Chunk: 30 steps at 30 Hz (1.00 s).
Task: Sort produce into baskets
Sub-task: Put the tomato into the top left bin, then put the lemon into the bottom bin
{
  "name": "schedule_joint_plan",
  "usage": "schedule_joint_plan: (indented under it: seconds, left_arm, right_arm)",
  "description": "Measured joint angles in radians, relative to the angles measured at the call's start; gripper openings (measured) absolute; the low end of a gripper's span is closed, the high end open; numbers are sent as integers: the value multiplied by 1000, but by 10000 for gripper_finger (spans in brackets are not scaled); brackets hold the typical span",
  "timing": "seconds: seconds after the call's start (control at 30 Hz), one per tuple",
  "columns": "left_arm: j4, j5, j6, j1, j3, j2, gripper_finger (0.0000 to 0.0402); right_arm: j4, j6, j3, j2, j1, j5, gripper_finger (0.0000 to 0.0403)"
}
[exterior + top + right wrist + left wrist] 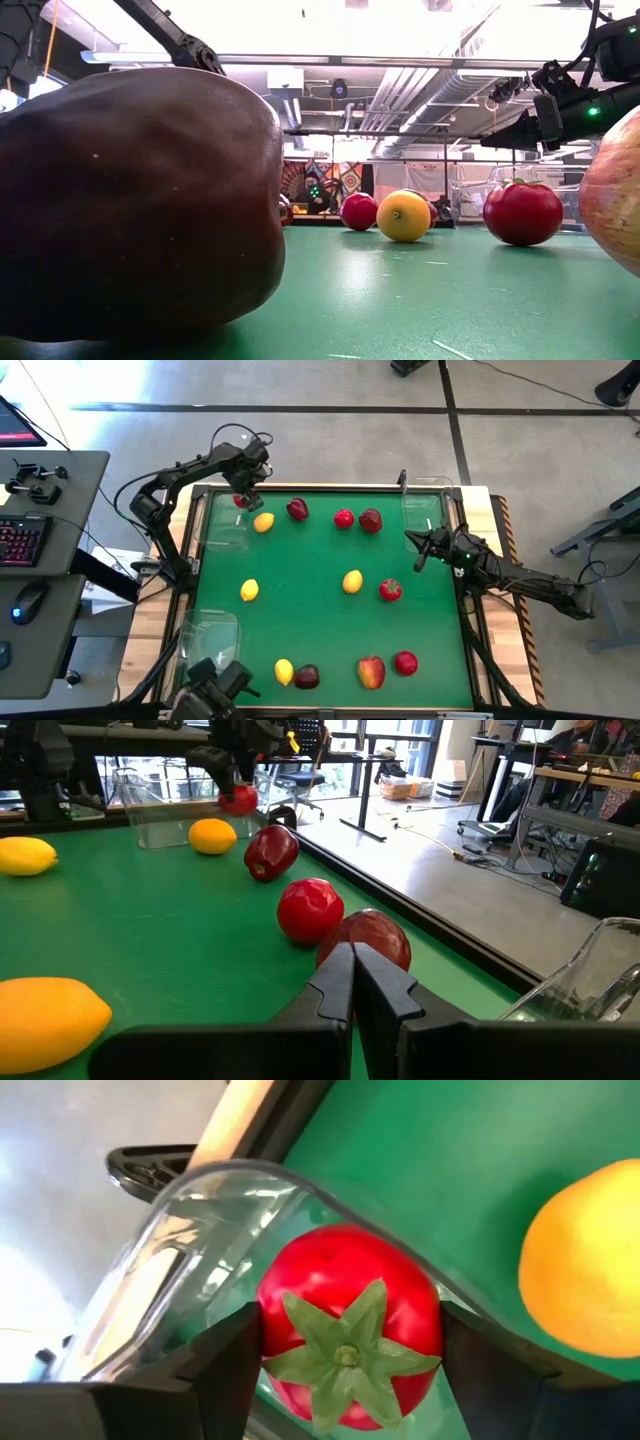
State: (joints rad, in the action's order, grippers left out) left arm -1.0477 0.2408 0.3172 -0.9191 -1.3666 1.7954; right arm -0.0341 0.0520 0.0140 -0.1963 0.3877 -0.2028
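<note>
My left gripper [242, 493] is at the table's far left, holding a small red tomato [345, 1330] with a green calyx. It holds it inside a corner of the clear far-left basket [222, 518]. A lemon [263, 522] lies just beside that basket on the green mat. More produce is scattered over the mat: lemons [249, 590], red fruits [343, 518] and apples [371, 672]. My right gripper [352, 982] waits shut and holds nothing near the right edge [420, 550]. My left gripper pinches the tomato's two opposite sides [268, 1342] between its two fingers [225, 1370]. The fingers come from above, pointing steeply down. The tomato [238, 798] is upright with its calyx up, held inside the basket, below its rim [250, 1185].
Two more clear baskets stand at the far right [425, 505] and the near left [205, 635]. A dark red apple [130, 200] fills the low view's left, close to the near edge. A wooden frame [190, 520] borders the mat.
</note>
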Motion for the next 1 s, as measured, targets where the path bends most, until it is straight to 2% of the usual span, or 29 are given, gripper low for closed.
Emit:
schedule_joint_plan:
  seconds: [0.2,0.33,0.63,0.83,1.0]
  left_arm:
    - [6,30,-36,16,0,0,307]
    - [6,31,-47,17,0,0,320]
    - [-4,32,-36,16,0,0,321]
    - [2,133,-43,16,0,-4,312]
    - [39,137,-36,16,0,-62,290]
  right_arm:
    - [0,0,0,0,0,0,0]
    - [0,0,0,0,0,0,0]
    - [0,0,0,0,0,0,0]
    - [0,0,0,0,0,0,0]
    - [0,0,0,0,0,0,0]
